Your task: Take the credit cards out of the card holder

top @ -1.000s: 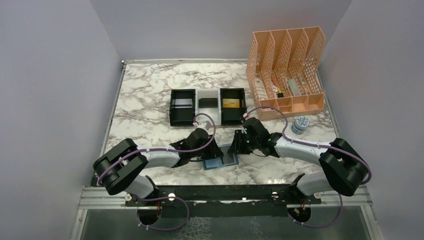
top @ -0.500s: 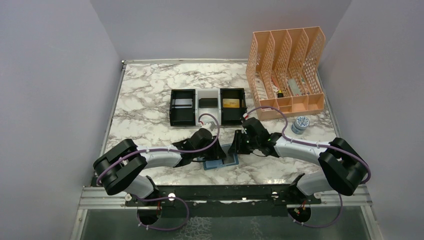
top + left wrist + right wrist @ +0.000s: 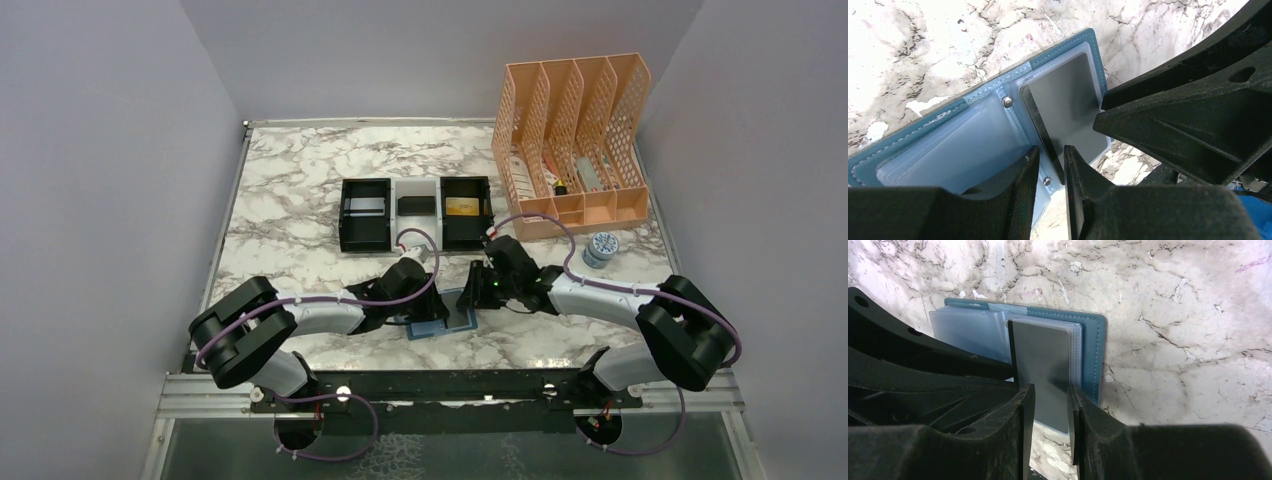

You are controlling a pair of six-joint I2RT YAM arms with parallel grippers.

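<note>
The blue card holder (image 3: 948,145) lies open on the marble near the table's front edge (image 3: 430,328). A grey credit card (image 3: 1068,100) sits in its right panel with its left edge lifted off the pocket. My left gripper (image 3: 1051,149) is open only narrowly, and its fingers stand on either side of that raised edge, with a sliver of gap showing. My right gripper (image 3: 1051,388) is open above the same credit card (image 3: 1045,355). One of its fingertips (image 3: 1128,115) rests at the card's right side. Silver, black and gold cards lie in the tray.
A black-and-white three-compartment tray (image 3: 345,215) stands just beyond the card holder. An orange mesh file organiser (image 3: 570,140) fills the back right. A small round tin (image 3: 600,247) sits in front of it. Both arms meet over the card holder.
The left wrist has shifted slightly to the right, and its jaws have narrowed around the card's edge. The right arm and the card holder have stayed put.
</note>
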